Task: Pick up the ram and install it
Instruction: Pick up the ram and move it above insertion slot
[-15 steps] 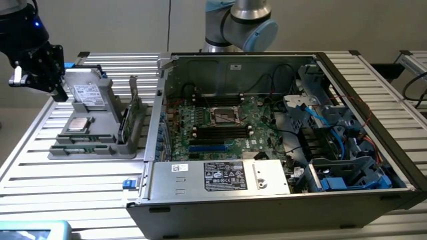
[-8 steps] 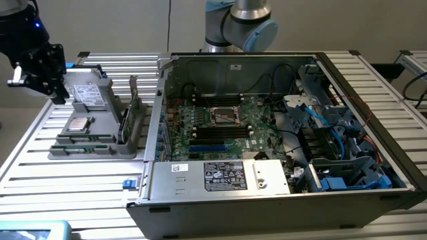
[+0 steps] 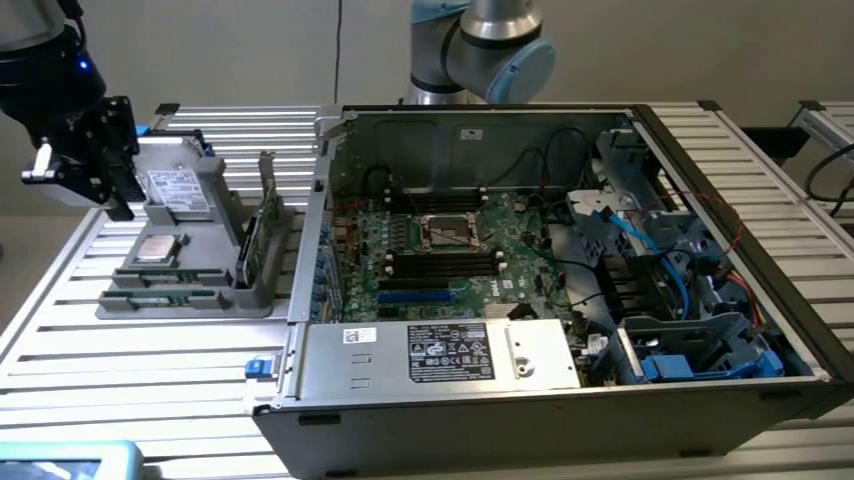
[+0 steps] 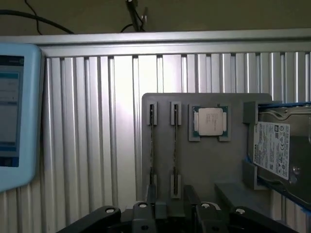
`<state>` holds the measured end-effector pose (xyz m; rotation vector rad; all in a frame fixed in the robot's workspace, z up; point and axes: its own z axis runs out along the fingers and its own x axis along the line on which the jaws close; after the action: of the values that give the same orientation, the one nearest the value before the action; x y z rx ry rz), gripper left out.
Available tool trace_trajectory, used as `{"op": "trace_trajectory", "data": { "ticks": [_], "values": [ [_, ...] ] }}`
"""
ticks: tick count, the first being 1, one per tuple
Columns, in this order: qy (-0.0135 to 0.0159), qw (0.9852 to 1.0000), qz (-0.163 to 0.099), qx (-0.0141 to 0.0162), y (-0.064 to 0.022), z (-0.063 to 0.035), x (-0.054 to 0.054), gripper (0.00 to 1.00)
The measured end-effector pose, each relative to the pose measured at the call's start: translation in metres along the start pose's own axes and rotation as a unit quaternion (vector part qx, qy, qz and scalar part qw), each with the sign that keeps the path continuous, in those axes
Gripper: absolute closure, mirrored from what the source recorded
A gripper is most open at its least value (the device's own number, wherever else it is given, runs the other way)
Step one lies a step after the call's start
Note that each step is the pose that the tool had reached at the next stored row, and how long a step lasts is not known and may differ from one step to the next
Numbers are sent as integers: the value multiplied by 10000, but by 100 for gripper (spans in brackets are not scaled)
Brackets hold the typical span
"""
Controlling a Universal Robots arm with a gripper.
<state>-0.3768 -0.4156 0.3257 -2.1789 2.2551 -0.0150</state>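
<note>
Two ram sticks (image 4: 152, 145) (image 4: 175, 145) stand on edge side by side in slots of a grey holder tray (image 4: 209, 165); they are thin green boards seen from above. In the exterior view the same sticks (image 3: 167, 297) sit at the tray's near end. My black gripper (image 3: 114, 195) hangs above the tray, towards the exterior view's left and well clear of it. In the wrist view the gripper (image 4: 170, 206) is open, with nothing between the fingers and one stick in line with the gap.
The tray also holds a silver processor chip (image 4: 210, 121), a hard drive (image 4: 274, 150) and an upright green card (image 3: 260, 230). An open computer case (image 3: 561, 380) with its motherboard (image 3: 441, 250) lies at the exterior view's right. A pale blue device (image 4: 14, 111) rests on the slatted table.
</note>
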Motion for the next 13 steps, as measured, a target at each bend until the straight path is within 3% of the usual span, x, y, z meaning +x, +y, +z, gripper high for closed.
{"op": "trace_trajectory", "data": {
  "ticks": [7, 13],
  "values": [
    [-6, 9994, -323, -94, 0, 127, 35, 64],
    [-5, 9993, -363, -96, 1, 235, 46, 64]
  ]
}}
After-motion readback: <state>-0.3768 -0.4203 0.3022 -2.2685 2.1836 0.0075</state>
